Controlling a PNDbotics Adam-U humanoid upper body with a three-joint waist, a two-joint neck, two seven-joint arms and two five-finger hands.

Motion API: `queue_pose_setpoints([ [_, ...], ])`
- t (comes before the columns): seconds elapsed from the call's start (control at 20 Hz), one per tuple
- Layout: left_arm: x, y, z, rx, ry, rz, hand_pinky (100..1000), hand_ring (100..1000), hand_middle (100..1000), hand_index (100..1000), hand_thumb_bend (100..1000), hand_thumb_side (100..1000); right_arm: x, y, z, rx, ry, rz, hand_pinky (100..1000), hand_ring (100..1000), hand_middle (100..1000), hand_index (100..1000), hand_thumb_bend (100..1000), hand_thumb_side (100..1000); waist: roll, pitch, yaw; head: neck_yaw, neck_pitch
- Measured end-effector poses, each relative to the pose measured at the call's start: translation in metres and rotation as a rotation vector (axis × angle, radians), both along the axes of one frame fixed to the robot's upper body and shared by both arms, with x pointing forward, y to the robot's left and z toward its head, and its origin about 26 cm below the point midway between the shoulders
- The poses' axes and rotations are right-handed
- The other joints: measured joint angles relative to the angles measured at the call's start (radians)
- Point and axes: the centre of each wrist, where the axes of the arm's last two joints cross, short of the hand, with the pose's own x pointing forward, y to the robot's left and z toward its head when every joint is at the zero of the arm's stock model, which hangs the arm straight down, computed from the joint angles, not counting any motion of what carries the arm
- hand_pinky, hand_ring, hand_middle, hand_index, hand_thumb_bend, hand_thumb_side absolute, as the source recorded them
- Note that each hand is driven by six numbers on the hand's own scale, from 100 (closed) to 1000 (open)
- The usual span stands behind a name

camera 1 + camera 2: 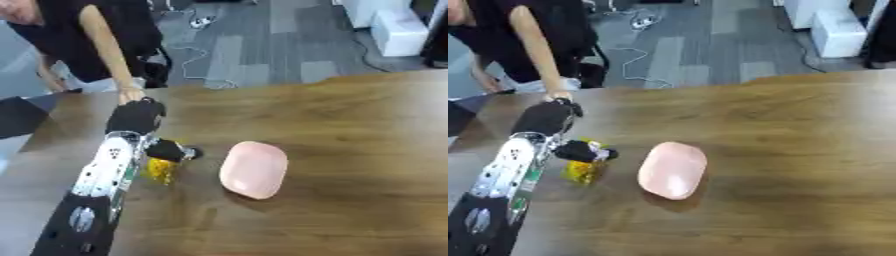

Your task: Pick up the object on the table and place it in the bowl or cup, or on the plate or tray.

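Note:
A small yellow object (160,170) lies on the wooden table (350,130) at the left. My left hand (136,116) reaches in from the lower left and shows as a black lump just beyond the object. Its thumb (171,150) sticks out to the right, directly above the object's far end; whether it touches is unclear. A pink rounded-square plate (254,169) sits on the table a short way to the right of the yellow object, with nothing on it. My right hand shows in neither view.
A person's bare arm (105,45) reaches down to the table's far edge, the hand (131,94) right behind my left hand. Beyond the table lie grey floor, cables and white boxes (398,30). The table's far edge runs diagonally across the top.

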Motion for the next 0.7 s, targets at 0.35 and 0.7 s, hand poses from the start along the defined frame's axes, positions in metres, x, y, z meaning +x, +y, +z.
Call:
queue_pose_setpoints([
  [0.35, 0.003, 0.008, -0.011, 0.003, 0.072, 0.067, 248, 503, 552, 652, 749, 745, 0.000, 0.000, 0.000, 0.000, -0.001, 0.000, 100, 182, 273, 694, 140, 1000, 0.000, 0.000, 0.000, 0.000, 0.000],
  [0.7, 0.009, 0.018, -0.031, 0.004, 0.153, 0.134, 278, 502, 568, 650, 714, 750, 0.001, 0.001, 0.002, 0.002, -0.010, 0.004, 100, 181, 270, 692, 142, 1000, 0.000, 0.000, 0.000, 0.000, 0.000],
])
